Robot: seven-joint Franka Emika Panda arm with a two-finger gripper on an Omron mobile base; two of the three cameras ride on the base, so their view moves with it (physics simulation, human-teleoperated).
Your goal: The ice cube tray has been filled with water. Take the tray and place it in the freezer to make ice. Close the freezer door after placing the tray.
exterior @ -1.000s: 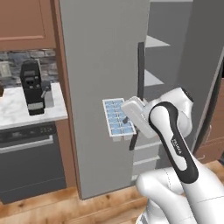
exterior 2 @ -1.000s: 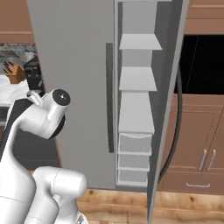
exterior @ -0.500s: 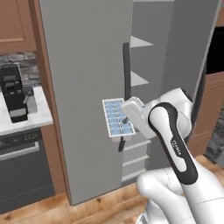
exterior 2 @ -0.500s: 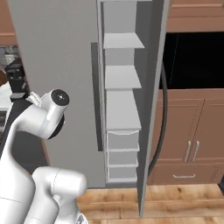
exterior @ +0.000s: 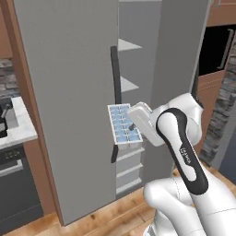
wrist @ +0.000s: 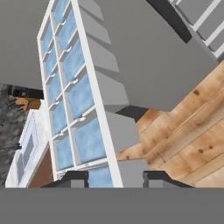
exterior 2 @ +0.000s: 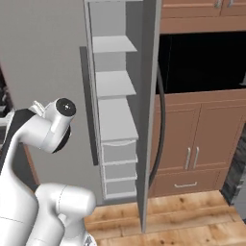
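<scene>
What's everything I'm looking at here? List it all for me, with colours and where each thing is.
ice cube tray: one, white with light-blue cells, held up in front of the freezer.
freezer: one, grey, tall, pale shelves and drawers inside.
freezer door: one, grey, swung open, black curved handle.
closed door: one, grey, left of the opening, black handle.
shelves: three, white, upper part of the opening.
drawers: three, white, below the shelves.
cabinets: brown wood, right of the freezer.
counter: white, far left.
floor: light wood planks.
arm: one, white with dark joints, in the foreground.
pincer: one, dark tips, shut on the ice cube tray's end.
</scene>
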